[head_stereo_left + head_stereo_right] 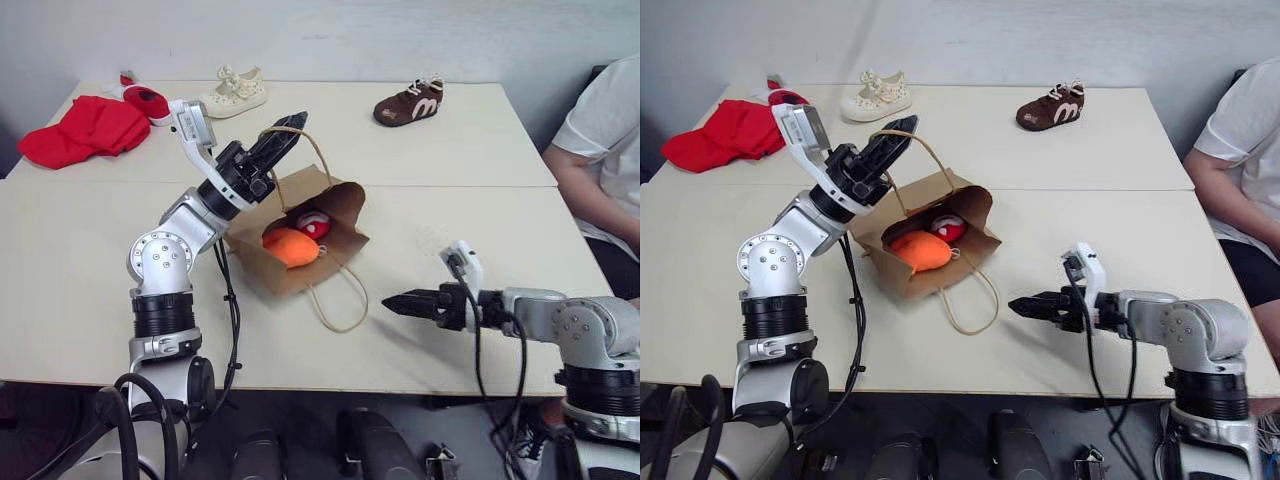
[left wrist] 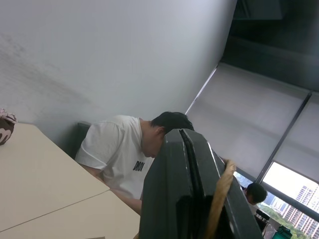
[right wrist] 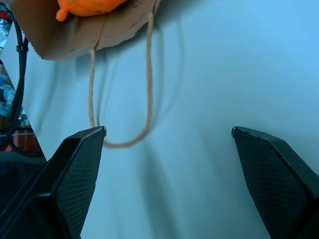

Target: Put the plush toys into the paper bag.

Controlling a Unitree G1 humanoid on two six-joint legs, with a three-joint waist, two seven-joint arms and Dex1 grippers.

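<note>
At frame centre the paper bag (image 1: 300, 235) lies open, orange plush (image 1: 291, 247) and Santa plush (image 1: 314, 224) at its mouth. Its handle hangs over the closed left gripper (image 1: 285, 135); lifting unevenly could spill them. Right gripper (image 1: 398, 301) gapes empty.

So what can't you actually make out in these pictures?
- Santa-like plush: mostly hidden by the paper bag wall and the orange plush, head views.
- Red shoe: partly behind the left gripper, left eye view.
- Seated person: cut off by the picture's edge.
</note>
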